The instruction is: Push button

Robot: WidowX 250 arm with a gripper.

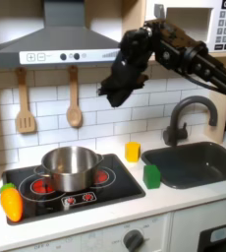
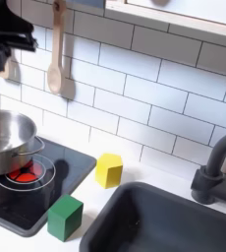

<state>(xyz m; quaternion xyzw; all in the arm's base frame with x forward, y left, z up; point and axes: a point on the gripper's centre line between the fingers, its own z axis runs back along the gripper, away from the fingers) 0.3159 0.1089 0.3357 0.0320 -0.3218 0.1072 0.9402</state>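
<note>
A row of small dark buttons [image 1: 74, 56] runs along the front of the grey range hood [image 1: 56, 44]. Two red buttons [image 1: 78, 200] sit at the front edge of the black stove top [image 1: 115, 187]. My black gripper [image 1: 111, 92] hangs in front of the tiled wall, just right of and below the hood, above the stove's right side, touching nothing. In the second exterior view the gripper [image 2: 9, 41] is dark at the top left corner. Whether its jaws are open or shut is not clear in either view.
A steel pot [image 1: 69, 167] stands on the stove, with a carrot [image 1: 11, 201] at its left. A yellow block [image 1: 133, 151] and a green block [image 1: 151, 175] lie between the stove and the sink [image 1: 198, 162] with its faucet [image 1: 189, 113]. A spatula [image 1: 25, 103] and a wooden spoon [image 1: 74, 103] hang on the wall.
</note>
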